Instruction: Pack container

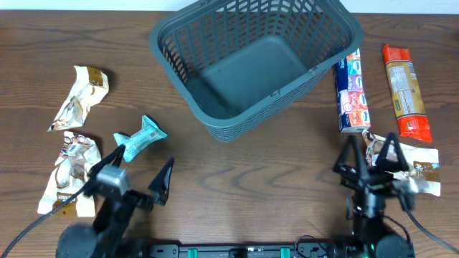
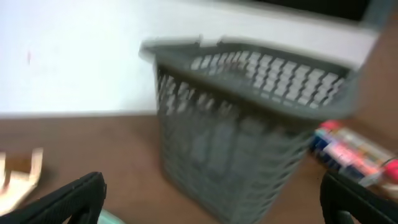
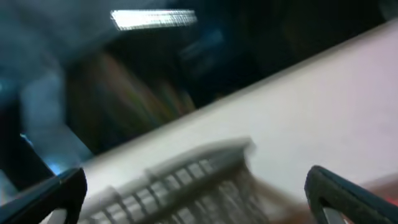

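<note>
The container [image 1: 215, 43], a large dark grey-green slotted basket, stands empty at the table's top centre, turned at an angle. It also shows blurred in the left wrist view [image 2: 249, 143] and the right wrist view [image 3: 180, 186]. Snack packets lie around it: a teal one [image 1: 140, 137], two beige ones [image 1: 80, 97] [image 1: 68, 172] on the left, a blue-red one [image 1: 351, 89], a red-orange one [image 1: 405, 89] and a white one [image 1: 416, 168] on the right. My left gripper [image 1: 138, 172] is open and empty beside the teal packet. My right gripper [image 1: 370, 152] is open and empty above the white packet.
The brown wooden table [image 1: 251, 179] carries everything. The arm bases sit at the front edge. A white wall [image 2: 74, 56] stands behind the table in the left wrist view.
</note>
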### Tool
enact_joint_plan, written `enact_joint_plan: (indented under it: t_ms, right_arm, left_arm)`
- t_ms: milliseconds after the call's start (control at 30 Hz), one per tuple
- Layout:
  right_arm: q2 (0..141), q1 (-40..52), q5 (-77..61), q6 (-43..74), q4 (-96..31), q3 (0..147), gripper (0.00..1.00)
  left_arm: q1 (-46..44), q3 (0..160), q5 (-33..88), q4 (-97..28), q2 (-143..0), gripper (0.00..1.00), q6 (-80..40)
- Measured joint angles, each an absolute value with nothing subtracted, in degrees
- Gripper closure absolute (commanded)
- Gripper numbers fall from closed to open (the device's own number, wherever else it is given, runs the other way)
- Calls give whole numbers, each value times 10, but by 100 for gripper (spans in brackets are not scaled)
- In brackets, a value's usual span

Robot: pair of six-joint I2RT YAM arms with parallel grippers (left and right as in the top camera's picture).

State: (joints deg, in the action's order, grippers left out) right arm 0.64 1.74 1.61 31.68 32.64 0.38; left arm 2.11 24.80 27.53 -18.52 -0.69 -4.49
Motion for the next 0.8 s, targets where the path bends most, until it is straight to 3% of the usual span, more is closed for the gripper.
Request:
enact_joint_plan:
  t_ms: [167,400,567,633,800]
  right_arm:
    - [6,17,-37,456,402,4,1]
    - [7,17,-191,583,307,4,1]
    - [6,17,-238,635,355,7,1]
    - [6,17,-248,638,326,20,1]
    - [18,17,-244,612,97,140,1]
  left_arm:
    - [21,346,305,-190,-8,1,-45]
    - [21,374,355,-143,-8,1,-65]
    - [21,374,391,-146,-23,1,-116]
    - [21,375,410,-147,-39,1,-125]
    - [21,396,444,-167,-94,1,-135]
